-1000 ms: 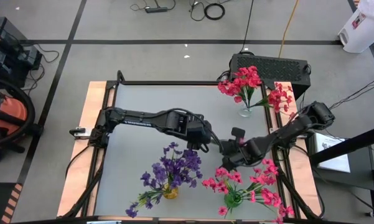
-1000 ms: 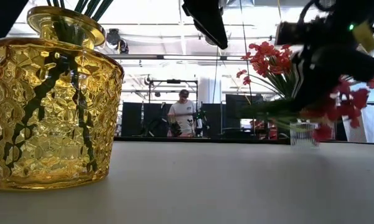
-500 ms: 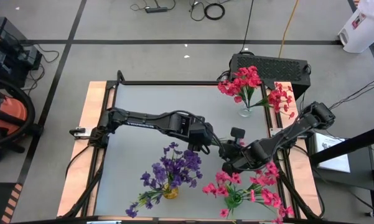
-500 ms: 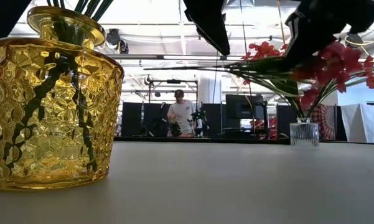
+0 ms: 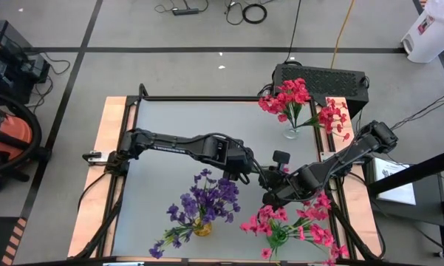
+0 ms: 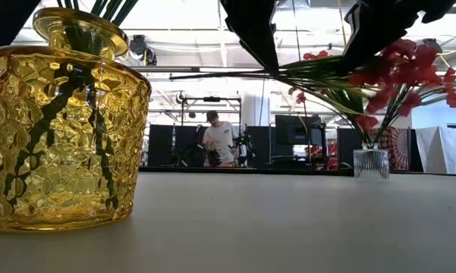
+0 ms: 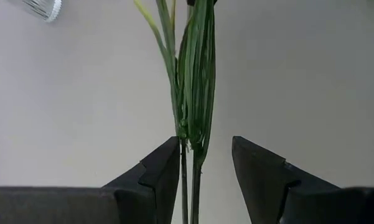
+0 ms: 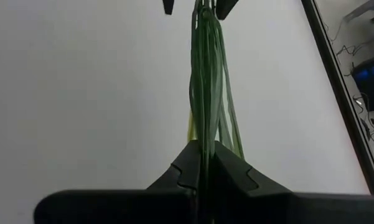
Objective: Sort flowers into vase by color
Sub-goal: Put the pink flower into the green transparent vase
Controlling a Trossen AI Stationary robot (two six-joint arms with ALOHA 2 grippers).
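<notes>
From above, the grey desk [image 5: 177, 118] carries three vases of flowers: a yellow vase [image 5: 202, 228] of purple flowers [image 5: 207, 199] near the front, a green vase [image 5: 278, 237] of pink flowers [image 5: 314, 222] at the front right, and a clear vase [image 5: 291, 133] of red flowers [image 5: 289, 96] at the back right. Both dark arms meet just behind the pink bunch. The left end effector [image 5: 253, 171] and the right end effector [image 5: 272, 193] sit close together there, with a sprig's stem running between them, though it is hard to see from this height.

At desk level, the yellow vase [image 6: 61, 129] fills the near left side, and the clear vase [image 6: 371, 164] stands far across the desk. A red sprig [image 6: 394, 72] hangs in the air on its side, its thin green stem [image 6: 228, 75] level. A person [image 6: 218, 139] stands in the room beyond.

Looking past the left wrist, the left end effector [image 7: 205, 163] has its fingers spread apart on either side of the stem [image 7: 196, 74]; one finger [image 7: 165, 165] is just beside it, the other apart.

Looking past the right wrist, the right end effector [image 8: 202, 163] is clamped tight on the green stem [image 8: 206, 74], holding the sprig above the desk.
</notes>
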